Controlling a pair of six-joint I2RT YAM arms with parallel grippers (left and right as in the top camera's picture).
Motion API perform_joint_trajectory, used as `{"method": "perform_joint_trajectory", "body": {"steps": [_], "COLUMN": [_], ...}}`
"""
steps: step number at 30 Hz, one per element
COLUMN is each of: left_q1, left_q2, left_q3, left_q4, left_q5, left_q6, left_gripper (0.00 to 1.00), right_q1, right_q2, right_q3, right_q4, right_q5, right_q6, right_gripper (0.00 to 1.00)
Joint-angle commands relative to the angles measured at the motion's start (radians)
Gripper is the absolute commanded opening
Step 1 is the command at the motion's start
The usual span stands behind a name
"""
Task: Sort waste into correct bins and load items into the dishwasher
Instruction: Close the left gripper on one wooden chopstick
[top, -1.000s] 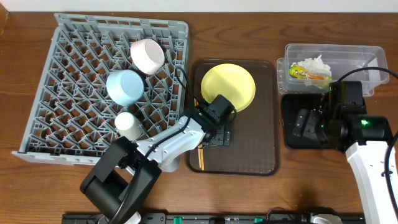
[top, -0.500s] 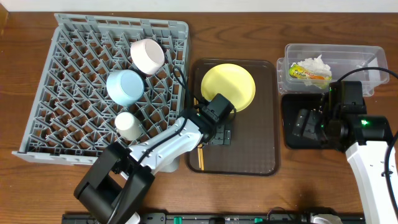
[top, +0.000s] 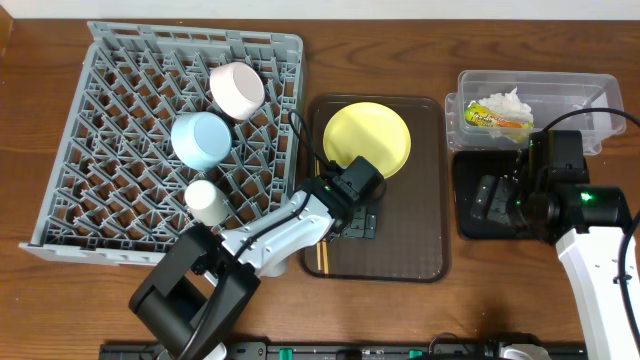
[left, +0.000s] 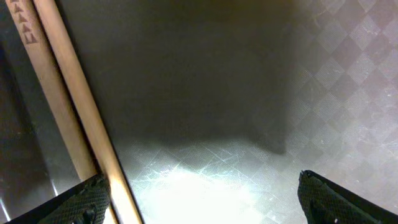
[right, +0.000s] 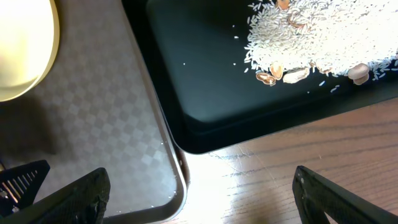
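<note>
— Left gripper (top: 358, 222) first: we see its jaws spread wide with nothing gripped between them, low over the floor of the brown serving tray (top: 420, 240).
— And the chopsticks (left: 68, 106)?
— They lie side by side on that tray, along its left rim. In the left wrist view they run down just inside one fingertip (left: 84, 202). We cannot tell whether it touches them.
— How much room do we have there?
— To the gripper's right, bare tray floor runs up to the right rim. The yellow plate (top: 367, 138) lies near, at the tray's far end. On the left, the wall of the dish rack (top: 120, 130) stands just beside the tray's rim, so that side is tight.
— What sits in the rack?
— We count the white bowl (top: 237, 90), the light-blue bowl (top: 200, 140) and the small white cup (top: 207, 200), all in its right half.
— And the right gripper (top: 497, 200)?
— It is wide open too, and empty. It hangs over the left edge of the black tray (right: 205, 93), whose rim sits just beside the brown tray's rim. Rice grains and nut shells lie on the black tray. The wrapper (top: 495, 118) and the tissue (top: 508, 100) sit in the clear tub (top: 590, 85) beyond it.
</note>
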Motion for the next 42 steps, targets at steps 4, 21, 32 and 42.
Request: {"method": "perform_joint_trajectory", "body": {"steps": [4,21,32,42], "left_q1": [-0.002,-0.002,-0.021,-0.021], "left_q2": [0.013,0.025,0.038,0.103], "left_q3": [0.007,-0.020,-0.026,-0.026], "left_q4": [-0.002,0.002,0.003,0.003], "left_q5": [-0.034,-0.034,-0.035,-0.027], "left_q6": [-0.002,-0.002,-0.019,-0.064], "left_gripper": [0.96,0.59,0.59,0.48], "right_q1": [-0.008,-0.008,-0.008,-0.008], "right_q2": [-0.011,-0.011,-0.011,-0.011], "right_q3": [0.018,0.018,0.018,0.018], "right_q4": [-0.001,-0.005,-0.006,-0.011], "right_q5": [0.000,-0.009,-0.015,-0.015], "right_q6": [-0.006,-0.005,-0.005,-0.005], "right_gripper": [0.92,0.91,0.91,0.91]}}
